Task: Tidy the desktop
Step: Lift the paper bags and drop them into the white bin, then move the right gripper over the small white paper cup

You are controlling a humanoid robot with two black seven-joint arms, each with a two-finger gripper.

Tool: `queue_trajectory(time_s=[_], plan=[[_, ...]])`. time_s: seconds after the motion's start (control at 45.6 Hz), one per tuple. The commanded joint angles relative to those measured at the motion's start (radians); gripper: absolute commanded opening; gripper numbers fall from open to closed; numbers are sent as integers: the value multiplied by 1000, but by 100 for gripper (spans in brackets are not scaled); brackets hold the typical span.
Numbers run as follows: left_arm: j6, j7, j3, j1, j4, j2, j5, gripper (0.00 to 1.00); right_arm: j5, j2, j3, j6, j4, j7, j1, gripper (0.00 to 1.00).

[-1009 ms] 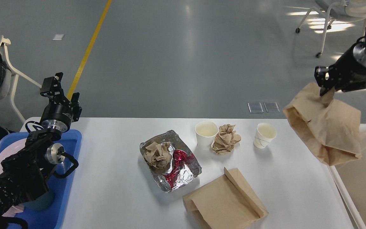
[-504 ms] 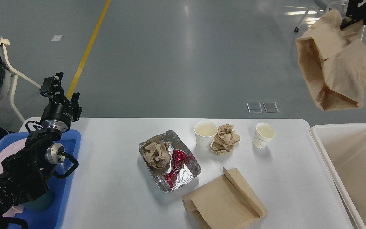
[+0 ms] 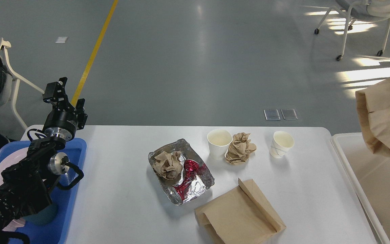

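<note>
Left hand (image 3: pixel 62 96) empty above blue tray (image 3: pixel 68 217)

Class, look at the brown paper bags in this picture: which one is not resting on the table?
The paper bag at the right edge: it hangs in the air above the off-white bin, while the other bag lies flat on the desktop near its front edge.

Desktop (image 3: pixel 120 203), white: foil tray (image 3: pixel 180 171) w/ scraps, 2 paper cups (image 3: pixel 219 143) (image 3: pixel 281 144), crumpled paper ball (image 3: pixel 240 148) btwn them, flat brown bag (image 3: pixel 239 215), blue tray (image 3: pixel 68 203) below left gripper's (image 3: pixel 63 96) jaws.
</note>
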Motion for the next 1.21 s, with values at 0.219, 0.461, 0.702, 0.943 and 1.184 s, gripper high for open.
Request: queue_trajectory(time_s=[0.219,0.461,0.702,0.943,1.184], plan=[[0,0,0,0,0,0,0,97,2,39,37,-344,-108,1,-326,84],[0,0,0,0,0,0,0,97,2,45,38,-372,-100,1,-369,100],[0,0,0,0,0,0,0,97,4,100,34,-369,-89,1,-262,100],[0,0,0,0,0,-1,0,97,7,223,8,-278,-19,3,-13,100],[0,0,0,0,0,0,0,97,10,349,-144,8,256,4,286,100]])
